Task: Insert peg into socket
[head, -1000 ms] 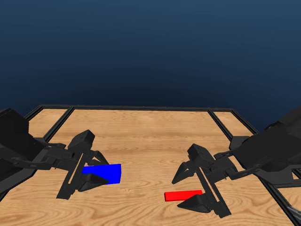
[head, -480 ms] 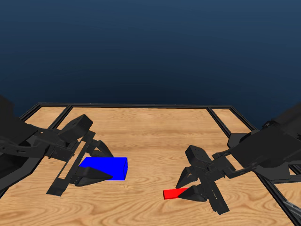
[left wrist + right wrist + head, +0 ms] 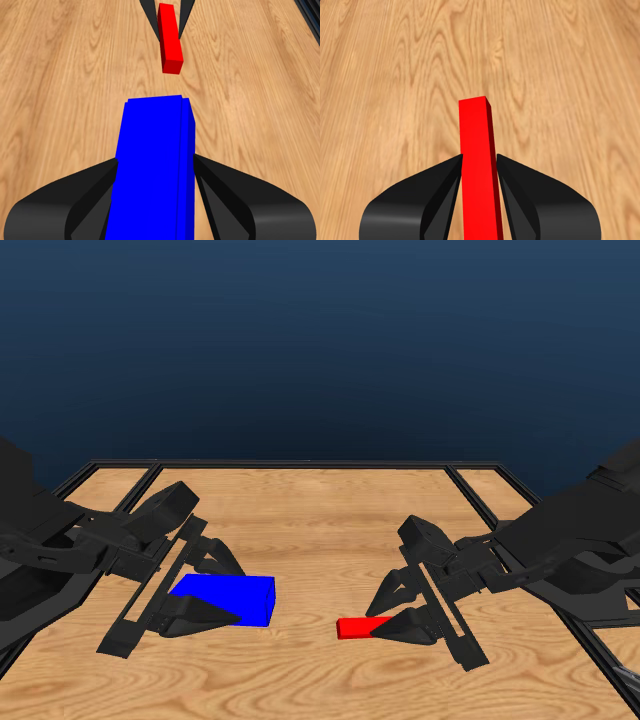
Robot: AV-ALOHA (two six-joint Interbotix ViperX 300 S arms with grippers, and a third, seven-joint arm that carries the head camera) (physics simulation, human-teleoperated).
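Note:
The blue socket (image 3: 243,598) is at the left of the table, and my left gripper (image 3: 232,596) is shut on it. In the left wrist view the socket (image 3: 155,165) fills the gap between the two black jaws, its end facing the peg (image 3: 170,37). The slim red peg (image 3: 355,627) is at the right, held by my right gripper (image 3: 388,619), with its free end sticking out toward the socket. In the right wrist view the peg (image 3: 479,150) runs straight out between the jaws. A gap of bare wood separates peg and socket.
The wooden table (image 3: 310,530) has a black raised frame (image 3: 300,466) along its far edge and dividing rails at both sides. Both arm bodies fill the lower left and lower right corners of the head view.
The right gripper has shut on the peg and carried it a little toward the middle and up. The left gripper has shut on the socket, which has since been lifted and moved a little toward the middle.

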